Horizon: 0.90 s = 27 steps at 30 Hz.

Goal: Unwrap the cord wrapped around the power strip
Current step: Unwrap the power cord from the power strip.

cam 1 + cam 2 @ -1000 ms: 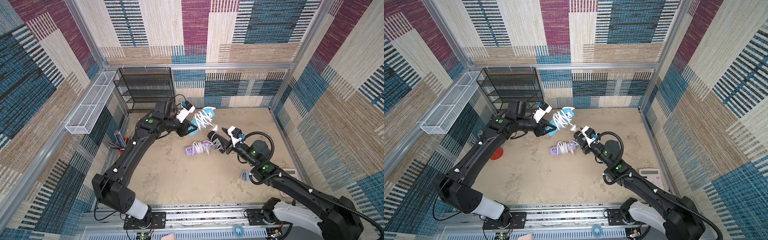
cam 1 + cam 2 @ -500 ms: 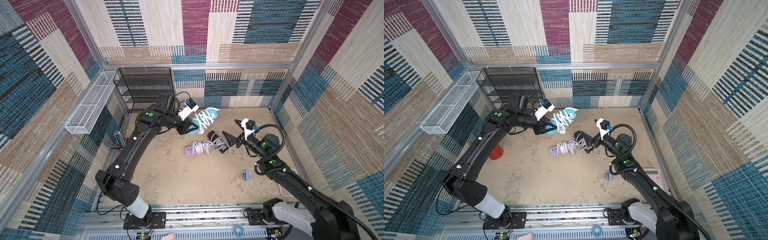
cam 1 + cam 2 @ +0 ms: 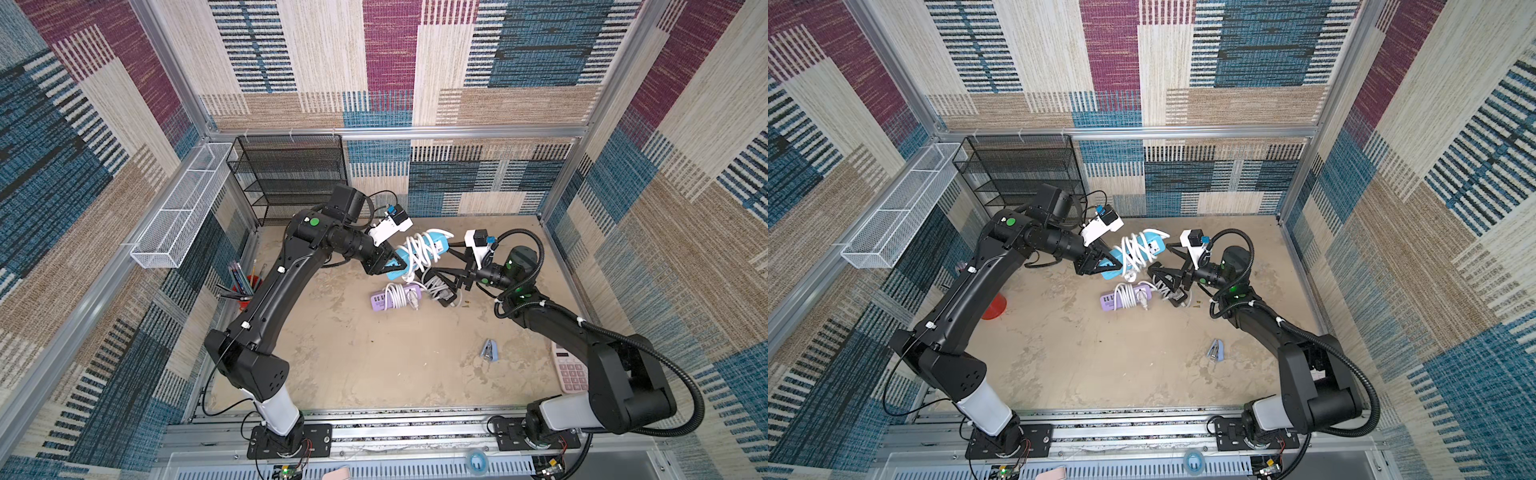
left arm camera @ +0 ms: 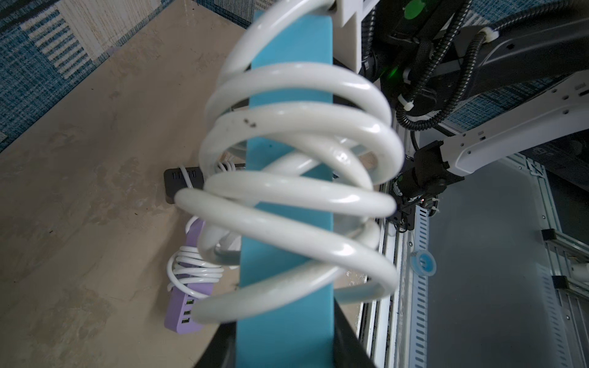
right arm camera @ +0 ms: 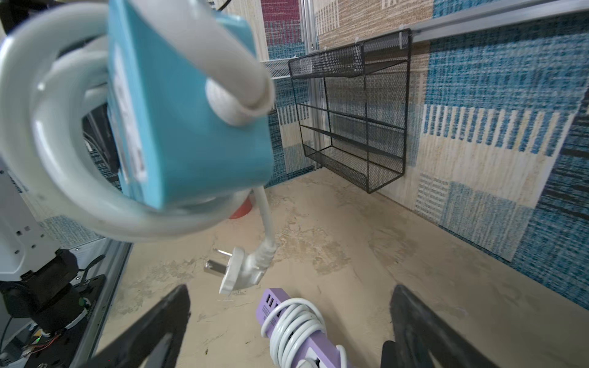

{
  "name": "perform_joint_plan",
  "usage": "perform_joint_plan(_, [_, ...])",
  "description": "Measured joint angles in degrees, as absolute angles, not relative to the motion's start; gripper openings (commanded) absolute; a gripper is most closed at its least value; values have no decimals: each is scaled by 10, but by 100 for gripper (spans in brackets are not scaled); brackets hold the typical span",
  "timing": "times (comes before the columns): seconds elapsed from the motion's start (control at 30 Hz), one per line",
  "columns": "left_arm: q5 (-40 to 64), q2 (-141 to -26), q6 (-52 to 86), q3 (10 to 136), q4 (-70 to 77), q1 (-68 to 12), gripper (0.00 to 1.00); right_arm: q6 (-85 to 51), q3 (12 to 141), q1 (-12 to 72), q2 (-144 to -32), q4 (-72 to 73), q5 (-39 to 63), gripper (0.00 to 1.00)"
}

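My left gripper (image 3: 390, 264) is shut on one end of a light blue power strip (image 3: 436, 243) and holds it above the table. The jaws clamp its flat sides (image 4: 285, 347). A thick white cord (image 4: 302, 127) coils loosely round the strip several times. Its white plug (image 5: 242, 270) dangles free below, off the table. My right gripper (image 3: 451, 266) is open wide and empty, just off the strip's far end, where the cord leaves the blue body (image 5: 191, 127). In the right wrist view its black fingers (image 5: 172, 306) frame the floor beneath.
A purple power strip (image 3: 376, 299) with its own white cord bundle lies on the table under the grippers. A black power strip (image 3: 440, 286) lies beside it. A black wire shelf (image 3: 291, 178), a white mesh basket (image 3: 178, 208), a red pen cup (image 3: 245, 286), a pink calculator (image 3: 571, 370) and a small stapler (image 3: 489, 349) stand around.
My right gripper opened wide and turned and sank a little, now facing the blue strip's end. My left arm carried the blue strip slightly up and right.
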<state>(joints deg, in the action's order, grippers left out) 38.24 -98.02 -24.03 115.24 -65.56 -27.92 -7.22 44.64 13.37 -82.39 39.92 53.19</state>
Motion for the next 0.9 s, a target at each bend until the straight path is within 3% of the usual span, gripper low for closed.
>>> perform_joint_plan(0.37, [396, -988, -262, 1183, -678, -295, 0, -145, 479, 138, -877, 491, 605, 100])
perform_joint_plan(0.9, [405, -970, -281, 1171, -689, -308, 0, -201, 530, 195, -946, 548, 614, 87])
